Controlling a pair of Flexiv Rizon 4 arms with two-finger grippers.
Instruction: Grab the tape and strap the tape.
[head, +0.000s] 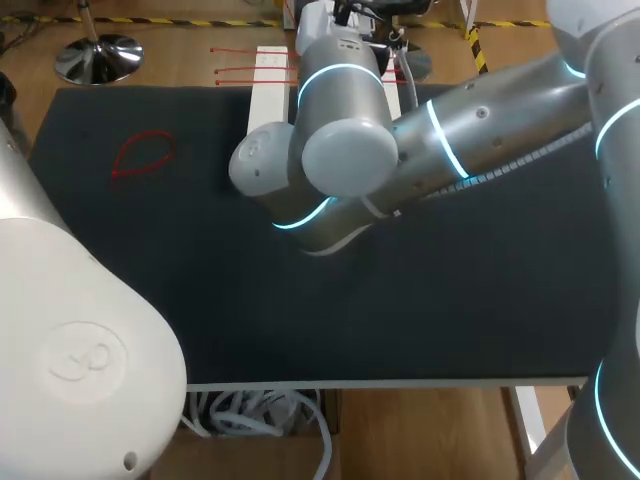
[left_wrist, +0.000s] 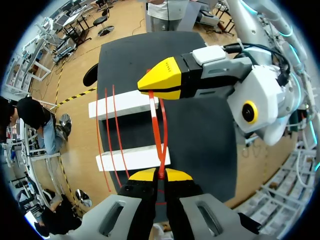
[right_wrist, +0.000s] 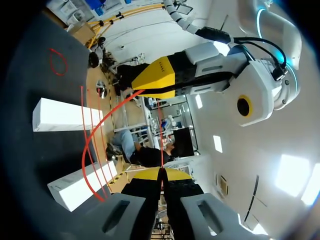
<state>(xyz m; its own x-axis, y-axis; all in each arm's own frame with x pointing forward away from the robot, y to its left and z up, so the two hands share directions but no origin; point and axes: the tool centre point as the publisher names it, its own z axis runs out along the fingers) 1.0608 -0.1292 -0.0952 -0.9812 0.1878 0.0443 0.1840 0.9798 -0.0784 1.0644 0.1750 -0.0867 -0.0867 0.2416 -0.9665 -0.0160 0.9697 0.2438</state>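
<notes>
In the left wrist view a thin red tape (left_wrist: 157, 125) runs from my left gripper (left_wrist: 161, 175), shut on one end, to my right gripper (left_wrist: 150, 89), shut on the other end, above two white blocks (left_wrist: 122, 105). The right wrist view shows the right gripper (right_wrist: 161, 172) pinching the tape (right_wrist: 90, 145), which bows out in a curve from the left gripper (right_wrist: 142, 90). In the head view the arm links hide both grippers at the table's far middle.
Three more red tapes (left_wrist: 107, 135) lie across the white blocks (head: 268, 95) at the black mat's (head: 200, 260) far edge. A looped red tape (head: 140, 155) lies on the mat at the far left.
</notes>
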